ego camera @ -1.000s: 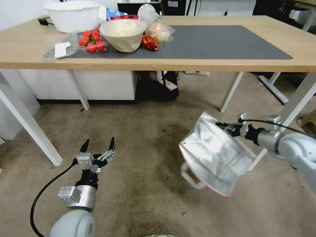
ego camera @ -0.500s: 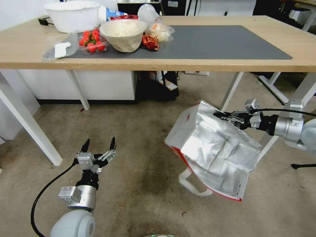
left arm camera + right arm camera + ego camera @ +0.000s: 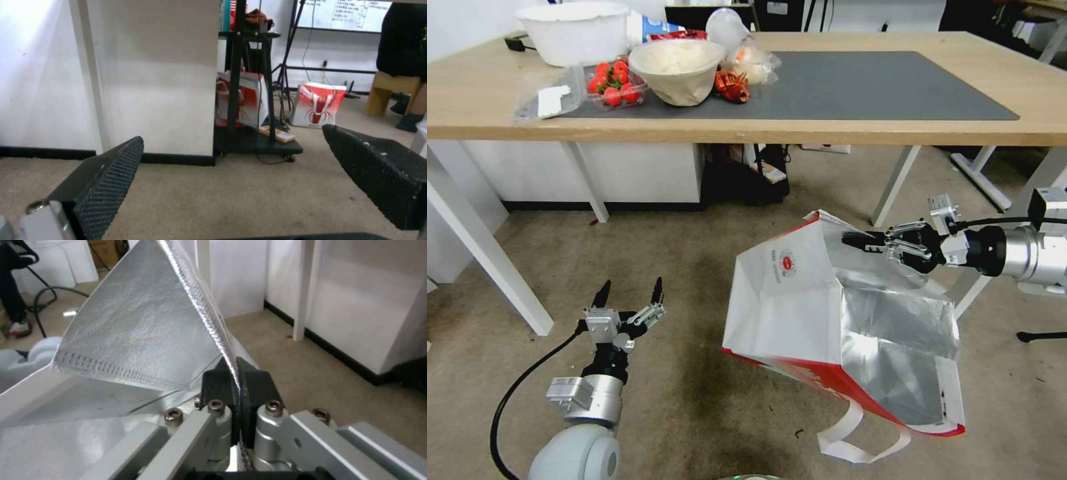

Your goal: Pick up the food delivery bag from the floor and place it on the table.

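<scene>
The food delivery bag hangs tilted over the floor, right of centre, in front of the table. Its white side with the round red logo faces me, its foil-lined mouth gapes to the right, and a white strap dangles below. My right gripper is shut on the bag's upper rim; in the right wrist view the right gripper pinches the bag's foil edge. My left gripper is low on the left, open and empty; the left wrist view also shows the left gripper open over carpet.
The table carries a dark grey mat, a bowl, tomatoes and a white tub at its left end. White table legs stand behind the bag. A black rack and another red-and-white bag sit farther off.
The bag has swung and turned: first its foil side showed, now its white logo side faces me and it reaches farther left. The right gripper has shifted left. The left arm has not moved.
</scene>
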Available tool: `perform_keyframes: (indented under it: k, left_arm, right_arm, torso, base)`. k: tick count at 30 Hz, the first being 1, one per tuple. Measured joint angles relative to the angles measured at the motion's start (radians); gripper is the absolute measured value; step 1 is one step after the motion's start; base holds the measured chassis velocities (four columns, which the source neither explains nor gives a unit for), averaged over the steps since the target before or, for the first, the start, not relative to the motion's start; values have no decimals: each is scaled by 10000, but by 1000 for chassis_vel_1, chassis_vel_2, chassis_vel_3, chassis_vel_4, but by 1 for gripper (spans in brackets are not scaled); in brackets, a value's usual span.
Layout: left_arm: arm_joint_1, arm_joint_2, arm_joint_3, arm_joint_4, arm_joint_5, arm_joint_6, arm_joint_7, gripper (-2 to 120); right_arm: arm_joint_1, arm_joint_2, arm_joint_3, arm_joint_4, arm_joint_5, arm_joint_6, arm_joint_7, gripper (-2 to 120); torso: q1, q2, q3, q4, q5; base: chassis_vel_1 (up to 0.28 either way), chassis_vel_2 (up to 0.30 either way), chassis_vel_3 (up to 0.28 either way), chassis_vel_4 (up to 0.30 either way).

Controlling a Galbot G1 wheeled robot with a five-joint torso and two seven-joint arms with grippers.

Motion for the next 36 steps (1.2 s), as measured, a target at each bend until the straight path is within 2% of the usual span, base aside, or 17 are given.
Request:
perform_keyframes:
  k: [15,23,29,36]
  left_arm:
    - [33,-23,-21,-20,-11,-133,36,100]
    - [29,-30,-64,-22,-69,-201,186,100]
    - [18,-21,-106,12,-98,-249,225,100]
    - [6,-11,-112,23,-101,-238,227,100]
  right_arm:
    - [-684,164,88,770,-133,-437,988,0]
    - [-850,190,149,787,-183,-459,1010,0]
    - [-954,234,160,783,-264,-459,963,0]
    - [-993,261,160,767,-296,-455,932,0]
  torso:
    - [-1,0,0,0,0]
    - [4,11,3,0,0]
    - [11,189,165,-1,0]
    - [24,526,488,-1,0]
  base:
    - [0,0,0,0]
    - [0,0,0,0]
    - [0,0,0,0]
    - [0,0,0,0]
